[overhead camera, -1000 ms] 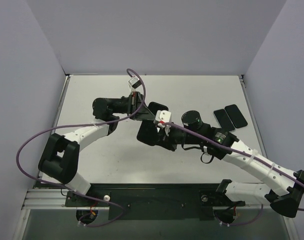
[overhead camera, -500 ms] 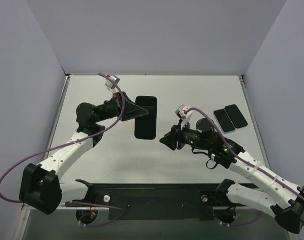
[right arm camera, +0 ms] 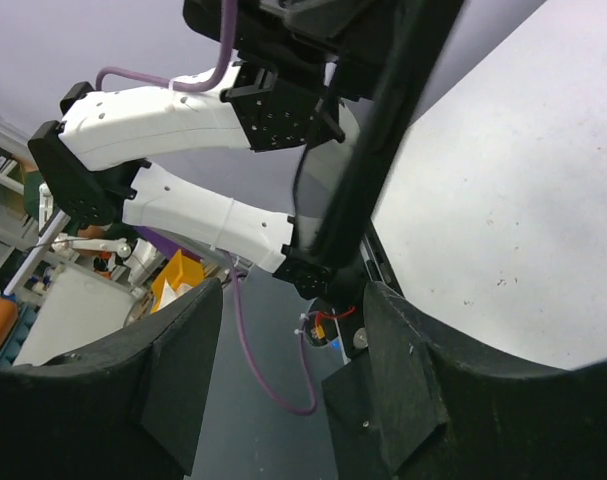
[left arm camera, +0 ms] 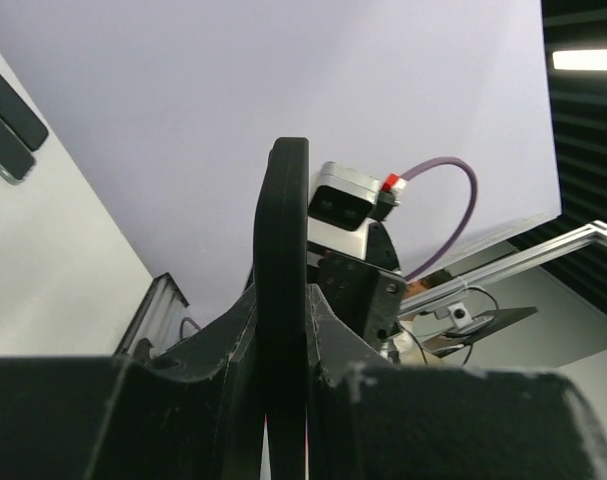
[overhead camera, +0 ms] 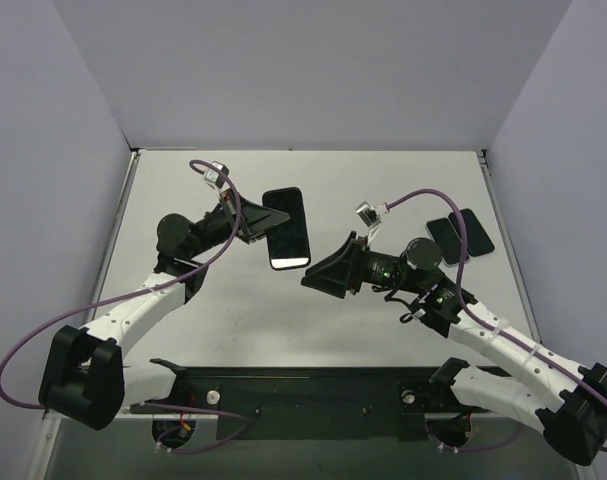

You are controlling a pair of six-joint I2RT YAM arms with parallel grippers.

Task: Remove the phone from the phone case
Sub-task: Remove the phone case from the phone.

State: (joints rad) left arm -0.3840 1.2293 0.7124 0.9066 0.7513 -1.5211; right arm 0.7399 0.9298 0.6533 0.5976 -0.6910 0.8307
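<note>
The left arm (overhead camera: 143,300) and right arm (overhead camera: 513,352) are glossy white shell links joined by chunky black motor housings (overhead camera: 83,375). A thin purple cable (right arm camera: 223,35) trails along each. The left end effector (overhead camera: 271,224) and right end effector (overhead camera: 323,265) are matte black wedges, each topped by a small grey camera box (left arm camera: 341,203) with a red tab.
</note>
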